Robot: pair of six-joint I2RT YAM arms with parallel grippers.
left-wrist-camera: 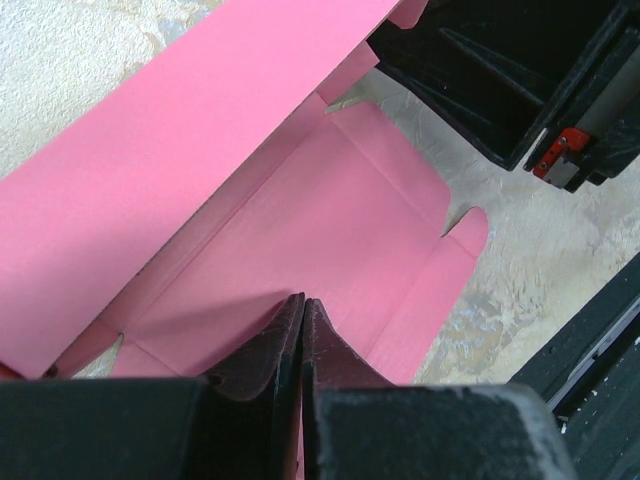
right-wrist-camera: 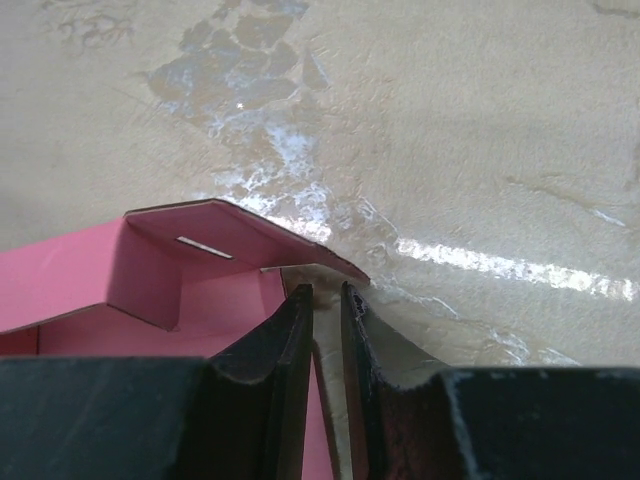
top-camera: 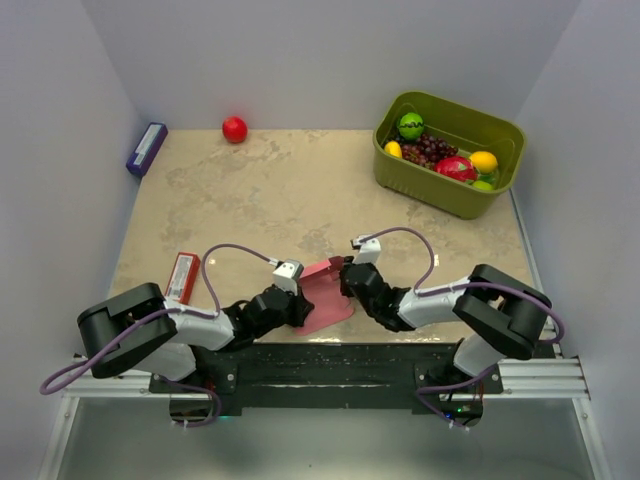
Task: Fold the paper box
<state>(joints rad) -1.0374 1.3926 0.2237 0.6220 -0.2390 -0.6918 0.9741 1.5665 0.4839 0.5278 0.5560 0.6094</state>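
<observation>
Two arms meet over one pink sheet. The paper box (top-camera: 325,295) lies at 6 o'clock on the tabletop (top-camera: 260,190), close to the near edge, between the two claws. It is partly formed: one long panel stands up from the flat base, and a short end wall with a slot is raised at the corner.

Left claw (top-camera: 302,301): comes in from 8 o'clock. In its wrist view the fingers (left-wrist-camera: 285,345) are pressed together over the pink base, no card between them.

Right claw (top-camera: 345,283): comes in from 4 o'clock at the box's right edge. Its fingers (right-wrist-camera: 290,330) stand a narrow slit apart astride the corner flap. I cannot tell whether they pinch it.

Elsewhere:
- Red flat packet (top-camera: 182,276) at 8 o'clock, beside the left arm.
- Purple-blue carton (top-camera: 146,149) at 10 o'clock, against the wall.
- Red ball (top-camera: 234,129) at 11 o'clock.
- Green basket (top-camera: 505,190) at 2 o'clock, with mixed fruit inside.
</observation>
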